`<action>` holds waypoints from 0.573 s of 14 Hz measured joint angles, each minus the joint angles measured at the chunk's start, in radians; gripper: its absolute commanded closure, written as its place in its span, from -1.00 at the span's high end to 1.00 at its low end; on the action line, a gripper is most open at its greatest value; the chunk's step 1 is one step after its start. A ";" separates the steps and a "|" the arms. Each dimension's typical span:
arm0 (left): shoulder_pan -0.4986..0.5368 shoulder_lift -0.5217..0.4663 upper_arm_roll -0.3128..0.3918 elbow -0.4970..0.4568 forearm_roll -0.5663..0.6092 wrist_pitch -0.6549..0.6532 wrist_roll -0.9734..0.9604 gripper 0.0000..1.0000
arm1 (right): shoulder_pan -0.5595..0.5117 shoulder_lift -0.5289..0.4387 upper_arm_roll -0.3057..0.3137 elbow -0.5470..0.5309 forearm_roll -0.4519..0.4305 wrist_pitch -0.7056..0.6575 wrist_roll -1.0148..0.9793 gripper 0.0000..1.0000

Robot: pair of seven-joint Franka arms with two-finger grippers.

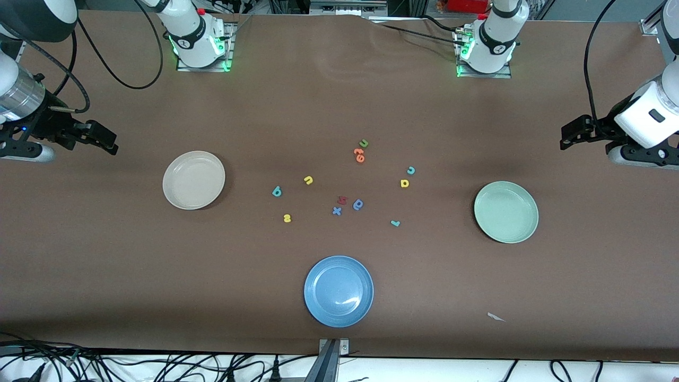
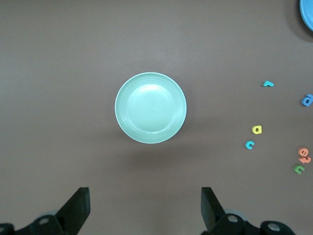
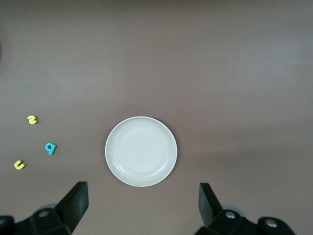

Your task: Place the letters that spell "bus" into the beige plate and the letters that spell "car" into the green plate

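Between the two target plates, mid-table, the letters lay scattered, none yet sorted. The teal "b" (image 1: 276, 191), yellow "u" (image 1: 308, 180) and yellow "s" (image 1: 287, 217) sat toward the right arm's end, closest to the beige plate (image 1: 193, 180), which was empty; that grouping suited a short carry by the right arm. The teal-blue "c" (image 1: 410, 170) and yellow "a" (image 1: 405, 183) lay just beside each other, with the teal "r" (image 1: 394, 223) nearer the front camera, all toward the left arm's end and the empty green plate (image 1: 506, 211).

Among them sat distractors: a green letter (image 1: 363, 143) close to two orange ones (image 1: 359, 155), plus a red letter (image 1: 342, 200), a blue cross (image 1: 336, 211) and a dark blue rounded letter (image 1: 358, 204) clustered together. A blue plate (image 1: 338, 291) lay nearest the front camera.

The right tool (image 3: 142, 205) hung released over the table's edge past the beige plate, looking down on it; the left tool (image 2: 145, 208) hung likewise released by the green plate. Both arms seemed parked for a clear view, each probably to serve its own plate.
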 measured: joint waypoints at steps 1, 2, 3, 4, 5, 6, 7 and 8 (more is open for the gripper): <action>0.001 0.000 0.000 0.000 0.000 0.000 0.000 1.00 | 0.000 0.000 0.000 0.000 0.000 0.000 0.000 1.00; 0.002 -0.001 0.001 0.000 0.000 0.000 0.000 1.00 | 0.000 0.000 0.000 0.000 0.000 0.000 0.000 1.00; 0.003 -0.001 0.001 0.000 0.000 0.000 0.000 1.00 | 0.000 0.000 0.000 0.000 0.000 0.000 0.000 1.00; 0.003 -0.002 0.001 0.000 0.000 0.000 0.000 1.00 | 0.001 0.000 0.001 0.000 0.000 0.000 0.000 1.00; 0.003 -0.002 0.001 0.000 0.000 0.000 0.000 1.00 | 0.004 0.000 0.001 0.000 0.000 0.000 0.000 1.00; 0.003 -0.002 0.001 0.000 0.000 0.000 0.000 1.00 | 0.007 0.000 0.002 0.000 0.000 0.000 0.000 1.00; 0.003 -0.002 0.001 0.000 0.000 0.000 0.000 1.00 | 0.010 0.000 0.002 0.000 0.000 0.000 0.000 1.00; 0.004 -0.003 0.001 0.000 0.000 0.000 0.000 1.00 | 0.010 0.000 0.002 0.000 0.000 0.000 0.000 1.00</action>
